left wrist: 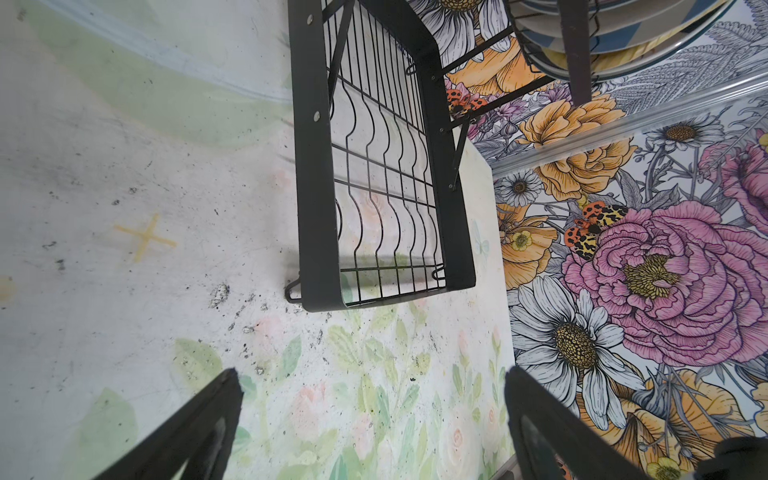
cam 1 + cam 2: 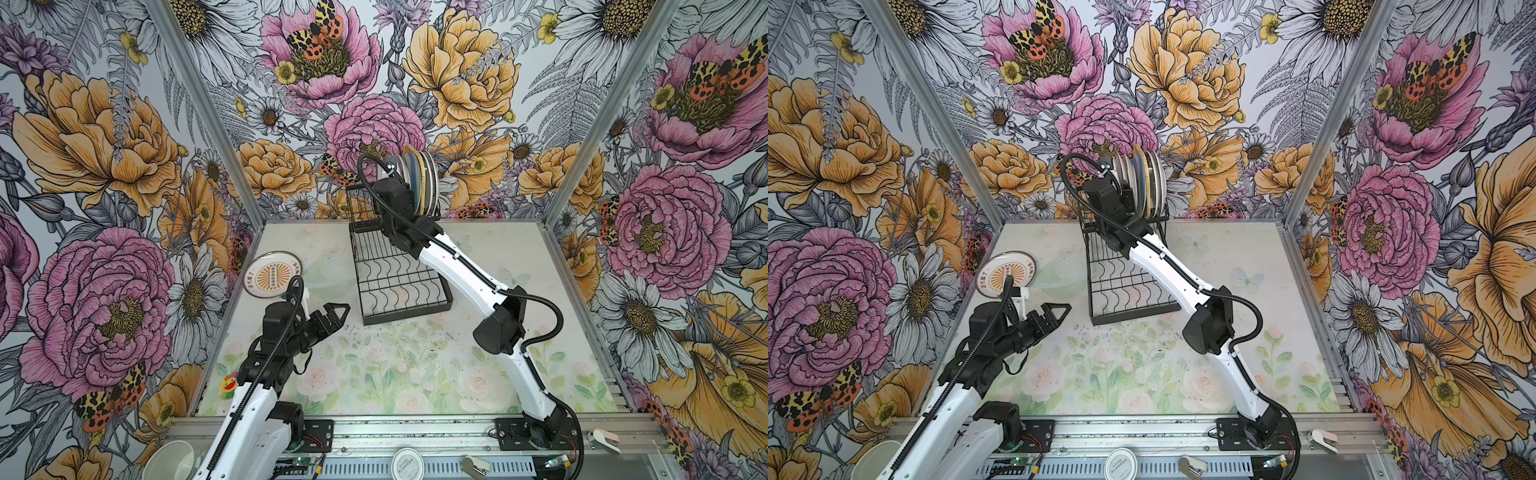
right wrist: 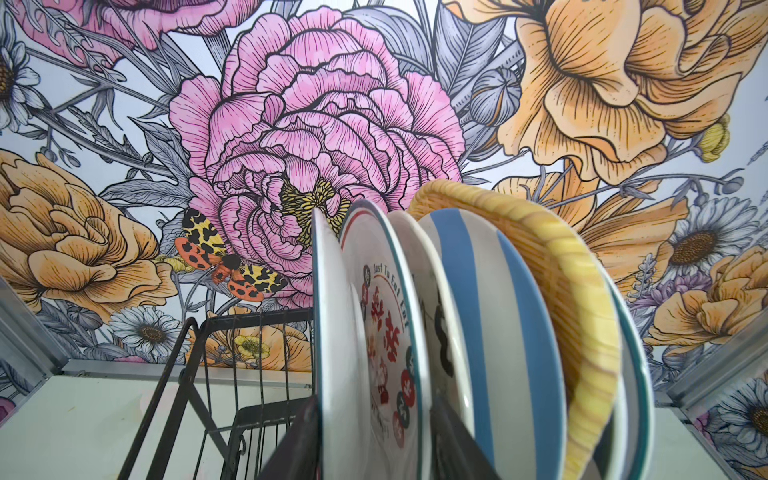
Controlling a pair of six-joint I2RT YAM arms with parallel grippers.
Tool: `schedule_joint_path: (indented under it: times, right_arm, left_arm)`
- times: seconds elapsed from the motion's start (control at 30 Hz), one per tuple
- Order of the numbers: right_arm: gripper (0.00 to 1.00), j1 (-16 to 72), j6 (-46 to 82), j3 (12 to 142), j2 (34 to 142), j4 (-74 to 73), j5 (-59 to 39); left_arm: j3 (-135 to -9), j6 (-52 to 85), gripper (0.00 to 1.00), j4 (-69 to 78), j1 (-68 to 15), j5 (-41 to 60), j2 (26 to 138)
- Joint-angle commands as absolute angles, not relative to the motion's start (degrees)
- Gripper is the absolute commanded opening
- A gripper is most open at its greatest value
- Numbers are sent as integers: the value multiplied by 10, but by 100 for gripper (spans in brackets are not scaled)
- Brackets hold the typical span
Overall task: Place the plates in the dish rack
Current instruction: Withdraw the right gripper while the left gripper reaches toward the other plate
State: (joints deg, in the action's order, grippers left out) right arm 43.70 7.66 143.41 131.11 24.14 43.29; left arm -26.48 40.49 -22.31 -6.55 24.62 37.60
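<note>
Black wire dish rack [image 2: 405,318]: plates [image 2: 419,183] stand on edge in its upper slots, which keep them upright. Right end effector [image 3: 374,419] straddles the end plate [image 3: 332,340], and whether it grips cannot be told. Left end effector [image 1: 374,376], jaws spread and empty, hangs near the sunburst plate [image 2: 272,274] on the tabletop [image 2: 415,365].

A white plate [image 3: 386,299] bears "Just To Eat" along its rim — other lettering is too small.

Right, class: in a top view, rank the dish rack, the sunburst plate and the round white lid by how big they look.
Largest: dish rack.
Then: sunburst plate.
Smallest: round white lid, though it seems nearer the camera, which flatters it.
</note>
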Motion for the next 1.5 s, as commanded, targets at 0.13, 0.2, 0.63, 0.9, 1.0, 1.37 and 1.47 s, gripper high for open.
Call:
schedule_joint_path:
  times: [0.13, 0.2, 0.63, 0.9, 1.0, 1.37, 1.47]
  right_arm:
    - [44, 447, 127, 1293, 1171, 246, 417]
    - [44, 449, 146, 1240, 1135, 246, 402]
    - [45, 449, 192, 1072, 1017, 248, 351]
    - [45, 438, 249, 942, 939, 250, 292]
    - [46, 431, 266, 895, 909, 252, 268]
    - [47, 396, 322, 744, 831, 250, 191]
    - [48, 387, 328, 720, 822, 250, 178]
  left_arm:
    - [-272, 398, 99, -219, -49, 220, 386]
    - [-276, 395, 99, -220, -45, 218, 392]
    - [-312, 374, 99, -249, -23, 206, 418]
    - [-331, 360, 99, -297, 32, 167, 426]
    - [-342, 348, 99, -306, 64, 156, 440]
    - [-452, 267, 99, -299, 148, 93, 603]
    - [-504, 238, 98, -289, 162, 78, 666]
